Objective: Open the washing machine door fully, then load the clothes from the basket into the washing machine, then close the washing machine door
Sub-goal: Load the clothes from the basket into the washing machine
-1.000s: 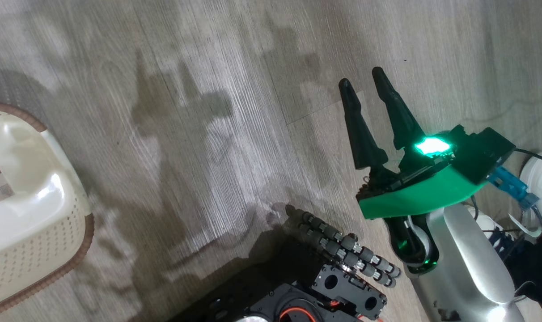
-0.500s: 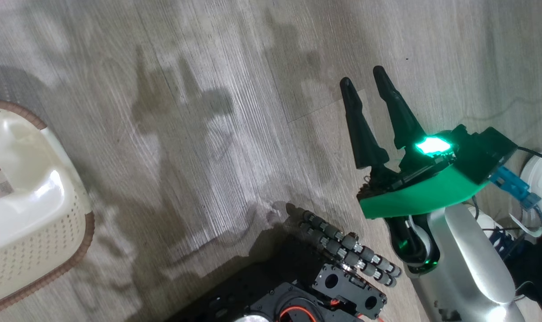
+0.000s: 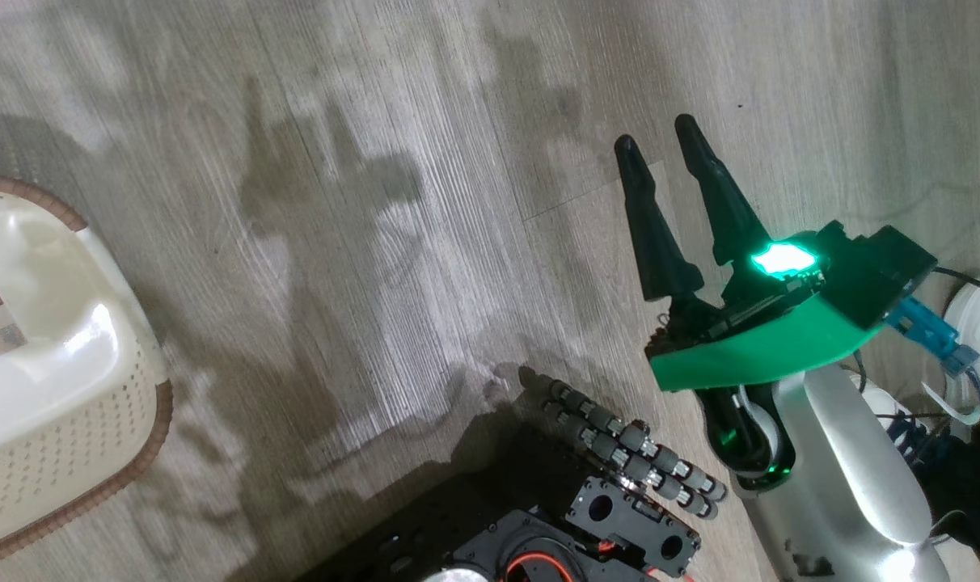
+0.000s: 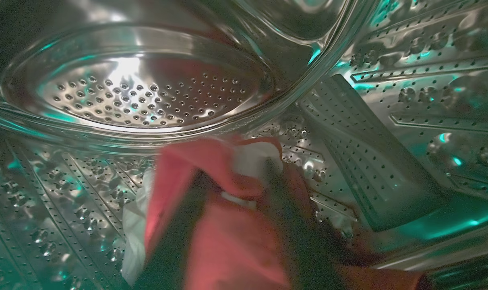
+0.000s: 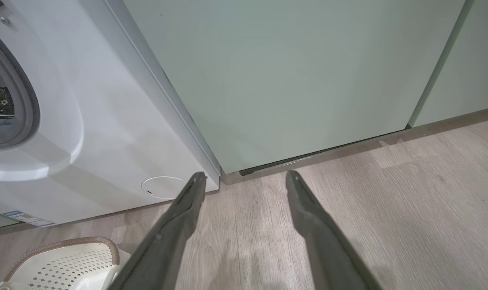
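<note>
In the left wrist view I look into the washing machine's steel drum (image 4: pixel 147 96). The clothes (image 4: pixel 228 241), red with white bands, lie blurred on the drum's floor. My left gripper (image 4: pixel 236 171) is inside the drum, its dark fingers apart with the red fabric between and around them. My right gripper (image 3: pixel 656 134) hangs open over the wooden floor with nothing in it. The basket (image 3: pixel 61 453) stands at the left, only its label inside. The right wrist view shows the washing machine's white front (image 5: pixel 87 133) and the basket (image 5: pixel 67 257) below it. The door is out of view.
Pale green cabinets (image 5: pixel 288 80) stand right of the washer, whose round white flap (image 5: pixel 163 187) is near the floor. My black wheeled base (image 3: pixel 538 525) is at the bottom. A white shoe (image 3: pixel 975 315) and cables lie at the right edge.
The head picture has shifted slightly, so the basket sits a little higher in it. The right gripper stays open in about the same place.
</note>
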Available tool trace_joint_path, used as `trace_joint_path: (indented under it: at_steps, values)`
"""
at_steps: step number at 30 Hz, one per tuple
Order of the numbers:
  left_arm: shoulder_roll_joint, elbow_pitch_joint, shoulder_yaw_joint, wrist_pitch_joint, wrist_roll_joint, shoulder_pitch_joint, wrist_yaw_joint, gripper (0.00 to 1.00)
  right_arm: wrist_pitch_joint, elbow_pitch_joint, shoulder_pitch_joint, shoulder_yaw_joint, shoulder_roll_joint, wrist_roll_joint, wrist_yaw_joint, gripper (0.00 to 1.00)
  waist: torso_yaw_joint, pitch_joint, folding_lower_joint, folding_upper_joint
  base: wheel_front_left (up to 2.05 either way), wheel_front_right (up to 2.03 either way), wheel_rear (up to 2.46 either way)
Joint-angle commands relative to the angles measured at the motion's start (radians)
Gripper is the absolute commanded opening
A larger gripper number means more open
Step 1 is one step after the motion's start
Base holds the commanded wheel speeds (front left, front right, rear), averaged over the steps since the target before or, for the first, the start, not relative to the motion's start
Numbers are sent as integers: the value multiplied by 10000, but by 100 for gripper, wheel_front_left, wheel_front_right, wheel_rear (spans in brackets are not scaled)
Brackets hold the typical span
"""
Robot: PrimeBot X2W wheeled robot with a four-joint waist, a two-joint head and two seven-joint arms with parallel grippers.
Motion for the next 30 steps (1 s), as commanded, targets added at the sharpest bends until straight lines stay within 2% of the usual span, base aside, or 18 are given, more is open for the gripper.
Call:
trace_joint_path:
  at_steps: [1,12,23,30]
  values:
    - [106,-278,-83,-10,-58,-212,42,100,-65,-217,168,92,-58,-12,0,100,-11,-20,-1,0,0,0,0]
    - [250,-143,-286,-395,-176,121,-4,100,-65,-133,-124,115,-58,-134,0,100,25,-323,-1,0,0,0,0]
    - [-273,-38,48,-1347,-999,1732,-83,100,-65,14,-175,-660,-58,-1098,0,100,1119,-1284,-1,0,0,0,0]
    - [-1028,8,168,-2110,-1543,3334,-172,100,-65,136,5,-1217,-58,-1807,0,100,2061,-2322,-1,0,0,0,0]
